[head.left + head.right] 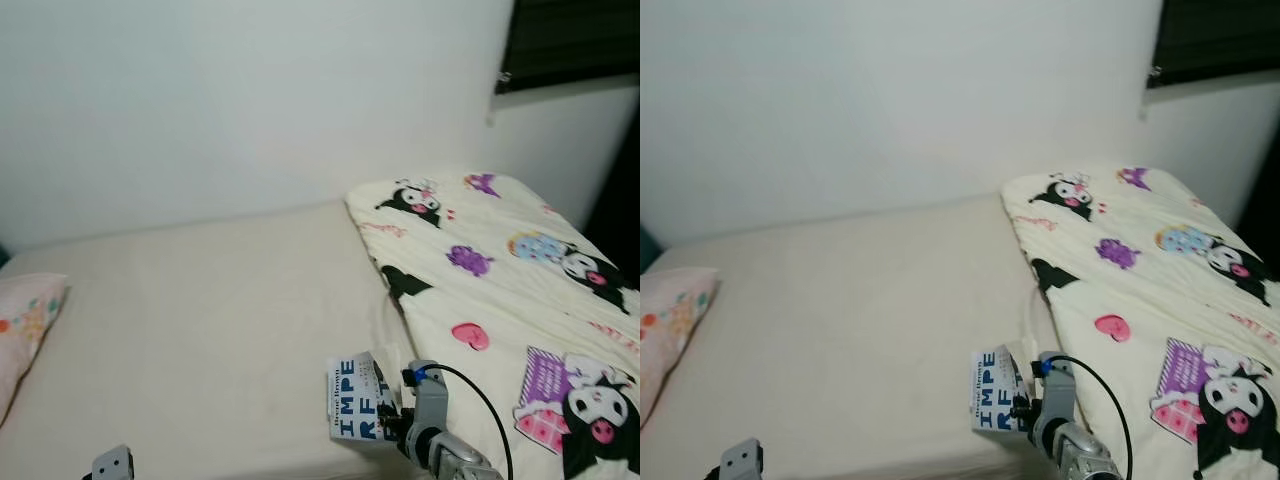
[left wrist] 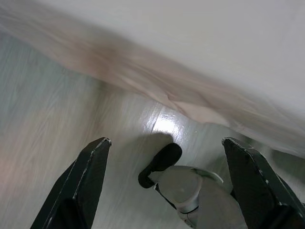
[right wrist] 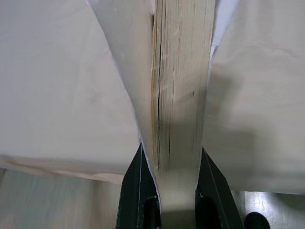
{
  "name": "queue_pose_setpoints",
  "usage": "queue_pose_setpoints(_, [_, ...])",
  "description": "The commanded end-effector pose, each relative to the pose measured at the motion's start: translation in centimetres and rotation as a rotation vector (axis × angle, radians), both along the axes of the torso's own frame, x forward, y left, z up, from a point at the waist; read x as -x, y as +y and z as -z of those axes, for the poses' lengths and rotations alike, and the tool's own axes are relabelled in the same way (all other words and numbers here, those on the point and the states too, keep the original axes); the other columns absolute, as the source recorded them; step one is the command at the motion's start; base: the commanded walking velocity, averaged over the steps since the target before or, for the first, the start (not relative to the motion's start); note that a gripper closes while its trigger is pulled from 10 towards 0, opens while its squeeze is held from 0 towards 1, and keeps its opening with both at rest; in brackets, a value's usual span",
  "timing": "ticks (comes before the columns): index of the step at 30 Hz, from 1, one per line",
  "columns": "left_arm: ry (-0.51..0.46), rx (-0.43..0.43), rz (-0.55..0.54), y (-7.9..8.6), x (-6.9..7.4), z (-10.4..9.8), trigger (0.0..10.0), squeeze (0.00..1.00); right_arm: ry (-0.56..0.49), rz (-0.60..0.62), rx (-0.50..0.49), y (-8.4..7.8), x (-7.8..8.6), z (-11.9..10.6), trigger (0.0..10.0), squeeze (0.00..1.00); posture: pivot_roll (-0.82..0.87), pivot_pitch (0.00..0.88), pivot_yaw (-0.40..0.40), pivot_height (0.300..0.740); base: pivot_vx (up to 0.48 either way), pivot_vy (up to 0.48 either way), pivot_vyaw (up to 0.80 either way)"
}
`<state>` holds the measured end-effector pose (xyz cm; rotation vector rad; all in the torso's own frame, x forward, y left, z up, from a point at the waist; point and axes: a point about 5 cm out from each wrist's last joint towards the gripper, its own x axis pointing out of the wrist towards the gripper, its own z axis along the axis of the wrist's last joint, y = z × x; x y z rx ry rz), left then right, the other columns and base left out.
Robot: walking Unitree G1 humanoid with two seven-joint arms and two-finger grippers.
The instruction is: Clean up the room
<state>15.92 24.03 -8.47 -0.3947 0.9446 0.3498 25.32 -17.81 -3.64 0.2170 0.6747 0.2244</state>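
Book (image 1: 356, 398) held up by the right gripper (image 3: 170, 191) at the near edge of the bed (image 1: 210, 330).

Its jaws are squeezed tight on the book, one black finger on each side of the pages. The book has a white cover with big blue letters, and it stands on end just above the cream sheet. A blanket (image 1: 510, 300) with cartoon pictures covers the right side of the bed. A pink pillow (image 1: 25, 325) lies at the left edge. The left gripper (image 2: 167, 191) hangs low by the bed's edge, over the pale wood floor (image 2: 43, 109). Its jaws are wide apart and hold nothing.
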Motion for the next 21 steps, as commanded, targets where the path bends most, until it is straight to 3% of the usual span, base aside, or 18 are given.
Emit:
queue_pose_setpoints(1, [0.008, -0.013, 0.002, 0.3, 0.1, 0.0, 10.0, 0.00, -0.031, -0.018, -0.008, 0.5, -0.5, -0.4, 10.0, 0.00, -0.07, 0.000, 0.052, 0.740, 0.000, 0.000, 0.74])
queue_pose_setpoints(12, [-0.004, -0.012, 0.015, 0.1, -0.2, -0.1, 10.0, 0.00, -0.100, -0.038, -0.059, 0.9, -1.1, -1.2, 10.0, 0.00, -0.08, 0.000, 0.065, 0.740, 0.000, 0.000, 0.75])
queue_pose_setpoints(21, [0.025, -0.028, 0.033, 0.0, -0.1, 0.0, 10.0, 0.00, -0.153, -0.106, -0.077, 2.0, -2.0, -2.0, 10.0, 0.00, -0.08, 0.000, 0.072, 0.740, -0.427, 0.000, 0.75])
